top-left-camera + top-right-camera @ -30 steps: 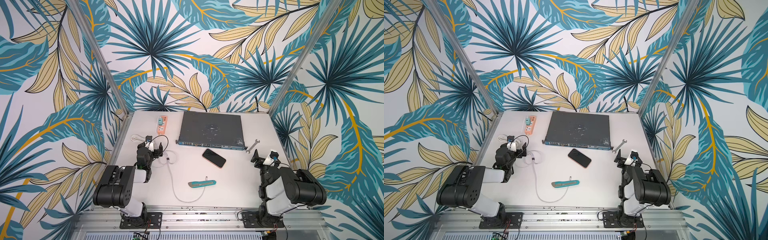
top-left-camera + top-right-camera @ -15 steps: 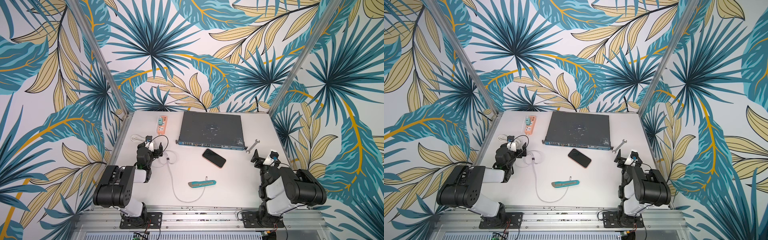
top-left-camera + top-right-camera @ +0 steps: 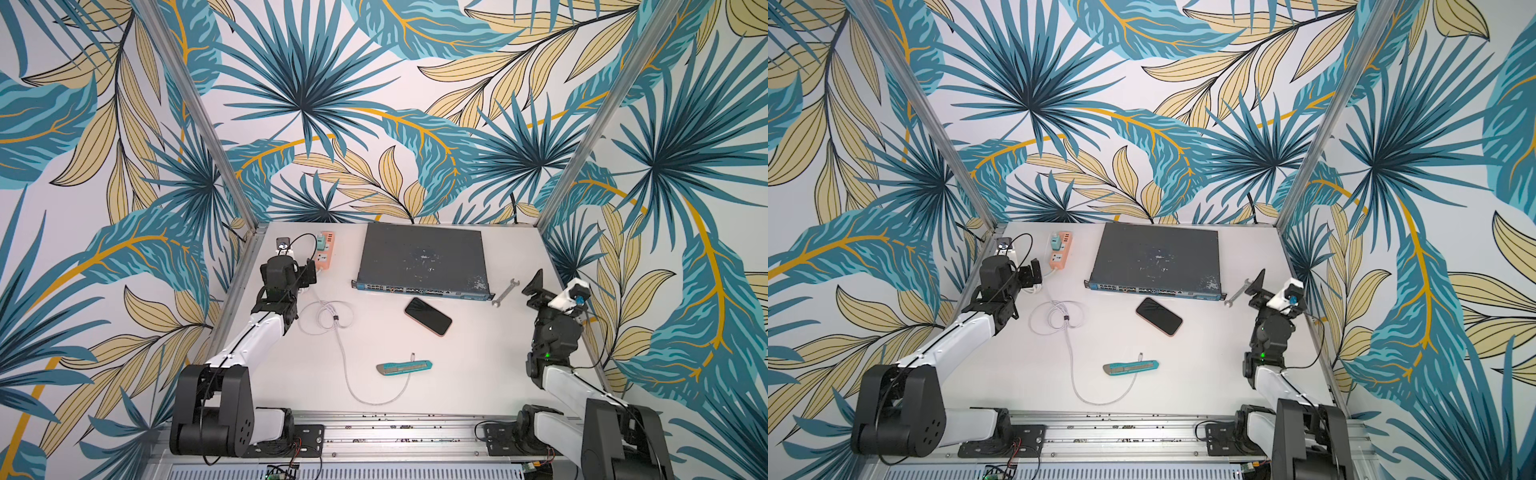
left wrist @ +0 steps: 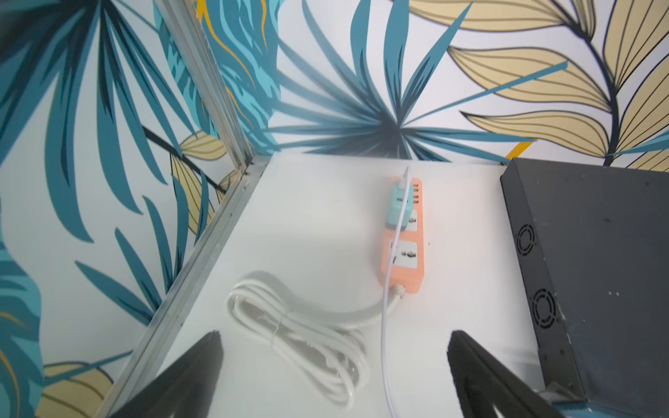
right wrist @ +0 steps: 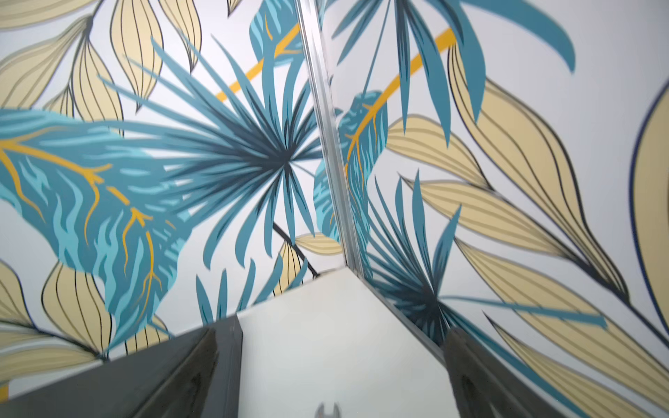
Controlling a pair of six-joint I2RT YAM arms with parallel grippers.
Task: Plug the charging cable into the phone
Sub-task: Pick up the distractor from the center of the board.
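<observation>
1. Leaf-print walls (image 3: 374, 104) close in a white tabletop (image 3: 478, 374), and both arms sit back from the work. The left end effector (image 3: 311, 272) is spread wide and empty at the far left. The right end effector (image 3: 540, 291) is likewise spread and empty at the right edge. The phone (image 3: 428, 316) lies screen-up near the centre, skewed, just in front of the network switch (image 3: 422, 257).
2. Wrong cord: in the left wrist view, the thick coiled cord (image 4: 300, 333) of the power strip (image 4: 402, 253) shows between the spread fingers (image 4: 202, 362). The thin charging cable (image 3: 328, 318) runs just beside it. A descent here would likely catch the thick cord instead.
3. The connector tip (image 3: 412, 355) rests just beside the far edge of the teal utility knife (image 3: 405, 367), near the front. A pinch there could drag the knife or miss the tip. Whether the cable crosses over or under the knife cannot be told.
4. Its tied loops limit slack, so a hard pull toward the phone could tug the power strip.
5. The phone is loose and would probably slide if pushed unbraced. Its port is too small to see, so alignment may be misjudged.
</observation>
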